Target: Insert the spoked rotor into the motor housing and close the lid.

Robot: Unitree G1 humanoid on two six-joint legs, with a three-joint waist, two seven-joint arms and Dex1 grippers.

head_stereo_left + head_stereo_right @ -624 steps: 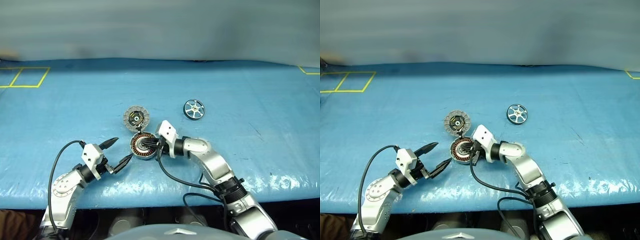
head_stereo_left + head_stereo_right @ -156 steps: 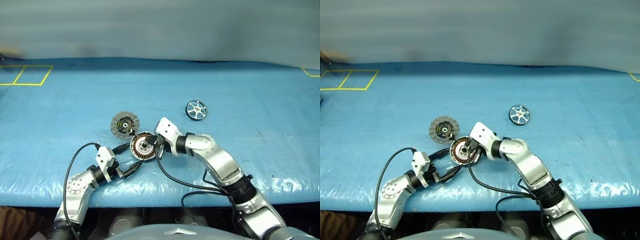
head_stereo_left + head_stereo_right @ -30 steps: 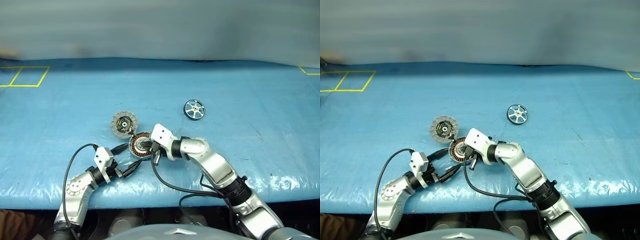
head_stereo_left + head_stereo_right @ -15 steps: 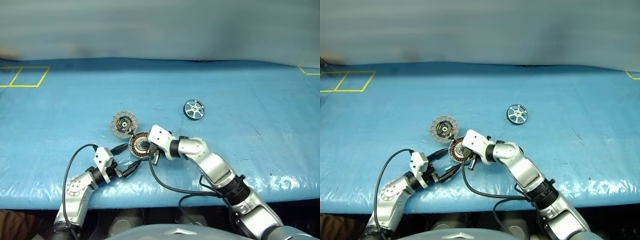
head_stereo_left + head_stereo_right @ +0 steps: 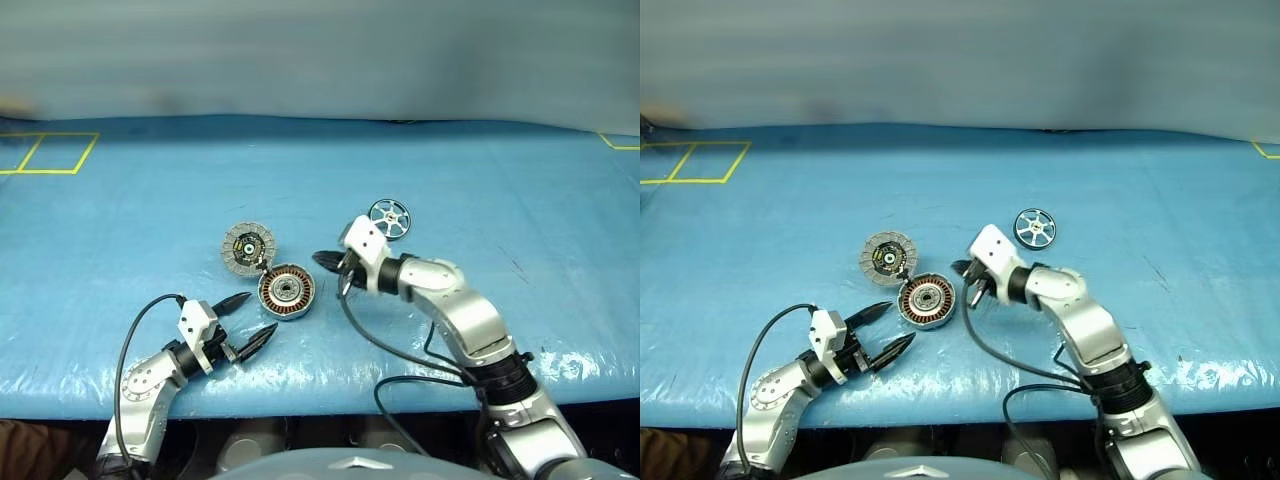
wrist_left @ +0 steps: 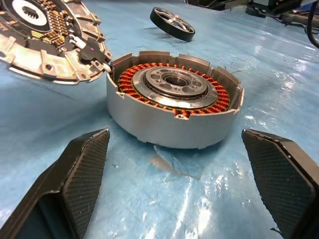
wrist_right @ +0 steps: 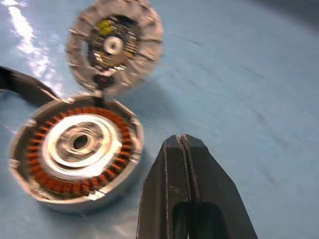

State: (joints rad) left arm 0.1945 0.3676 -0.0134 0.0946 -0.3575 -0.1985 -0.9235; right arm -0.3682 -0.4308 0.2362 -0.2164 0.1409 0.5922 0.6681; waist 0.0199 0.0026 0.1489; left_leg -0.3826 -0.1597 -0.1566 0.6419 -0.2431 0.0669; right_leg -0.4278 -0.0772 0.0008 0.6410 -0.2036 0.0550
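nearest, at about seven o'clock from the motor housing [image 5: 287, 292]: left gripper [image 5: 245, 324], fingers spread wide, nothing between them, tips aimed at the housing wall but short of it. dead centre on the blue sheet [image 5: 120, 220]: housing sitting flat, cup open, copper windings and silver hub bare, no rotor inside. at eleven o'clock, touching it at the hinge: the lid [image 5: 248, 247], thrown fully back, inner face up. at two o'clock from the housing, near but apart: right gripper [image 5: 962, 268], fingers pressed tight together, pinching nothing, tips pointing back toward the housing. farthest out, further along that two o'clock line, just behind the right wrist: spoked rotor [image 5: 388, 217], lying flat, untouched.

risks from here, as a guess: right forearm close to the rotor, so a careless swing could knock it rolling away. closed fingers needing to open before any pickup, else just a shove. rotor dropped in tilted could jam on the rim or scrape the windings. housing loose on slick plastic, liable to skid unless the left gripper braces it. lid shut too soon onto a badly seated rotor would not close.
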